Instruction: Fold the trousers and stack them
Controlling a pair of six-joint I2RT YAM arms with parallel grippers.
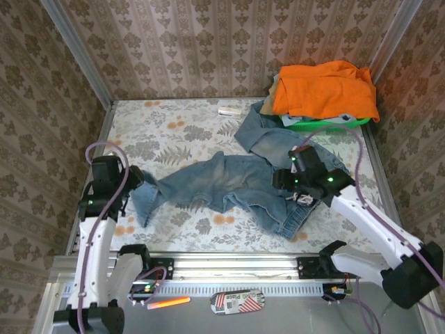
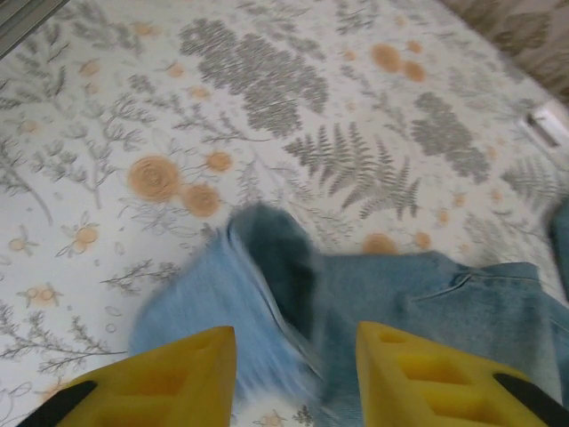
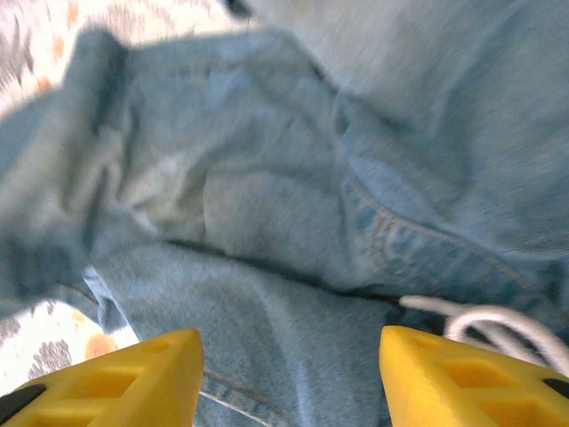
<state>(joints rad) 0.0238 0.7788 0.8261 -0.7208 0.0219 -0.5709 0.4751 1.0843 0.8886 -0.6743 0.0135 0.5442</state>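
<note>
a: where did the long, faded mid-blue denim trousers [image 1: 222,182] lie?
b: crumpled across the middle of the floral-patterned surface [image 1: 174,132]. one end was at the near left, one leg ran far right towards the heaped bright orange garment [image 1: 323,87], and another end lay at the near right.
a: and the tools?
b: the left tool [image 2: 296,347] hung over the near-left end with its yellow fingers [image 2: 178,382] spread. as far as the blur allowed, no cloth was pinched between them. the right tool [image 3: 291,365] stood over the bunched denim at the right, likewise spread and gripping nothing.
a: how would the denim handle?
b: i judged it soft but weighty, so it would drape and drag rather than slide. the thick seams and hems looked the firmest holds. each tool should take a hem or the waistband edge, well apart, to pull the legs flat before folding.
</note>
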